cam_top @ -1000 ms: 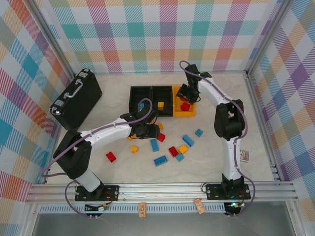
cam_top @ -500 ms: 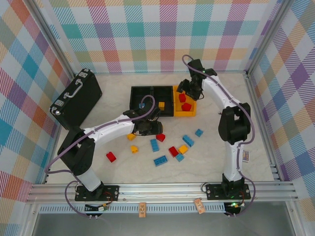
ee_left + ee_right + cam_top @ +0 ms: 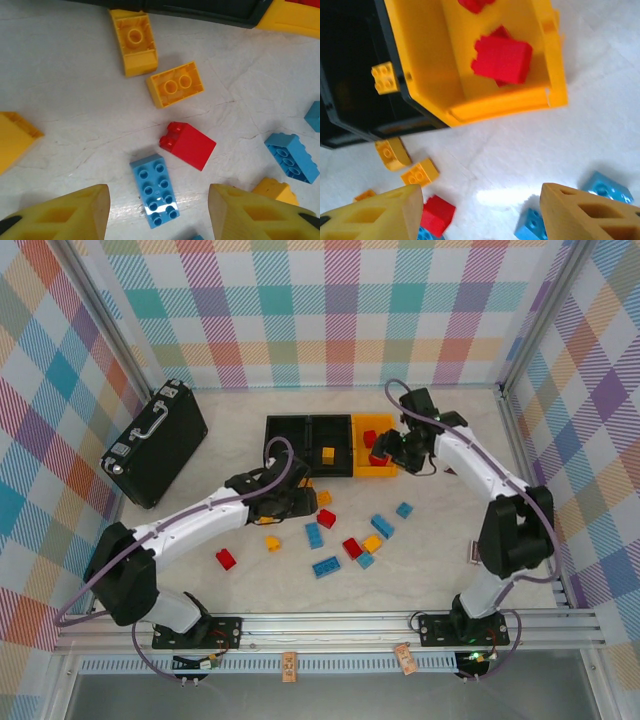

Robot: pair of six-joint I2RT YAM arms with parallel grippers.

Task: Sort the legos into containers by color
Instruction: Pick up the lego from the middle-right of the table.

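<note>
Three containers stand in a row at the back: two black bins (image 3: 285, 440) (image 3: 328, 445) and a yellow-orange bin (image 3: 373, 472). Red legos (image 3: 502, 57) lie in the yellow-orange bin (image 3: 435, 55), and a yellow lego (image 3: 385, 77) lies in the middle black one. My right gripper (image 3: 481, 200) hangs open and empty above the front of the yellow-orange bin, and it sits at the bin's right side (image 3: 385, 452). My left gripper (image 3: 157, 197) is open over a blue lego (image 3: 155, 190) on the table, near a red lego (image 3: 189, 145) and yellow legos (image 3: 175, 84).
Loose legos are scattered mid-table: red (image 3: 226, 559), yellow (image 3: 272, 542), blue (image 3: 326, 566), red (image 3: 352, 547), blue (image 3: 382, 526), blue (image 3: 404, 510). A black case with a handle (image 3: 155, 440) stands at the back left. Plaid walls enclose the table.
The right gripper opened over the yellow-orange bin, left a red lego there and drew back toward the right. The left gripper rose a little over the loose legos.
</note>
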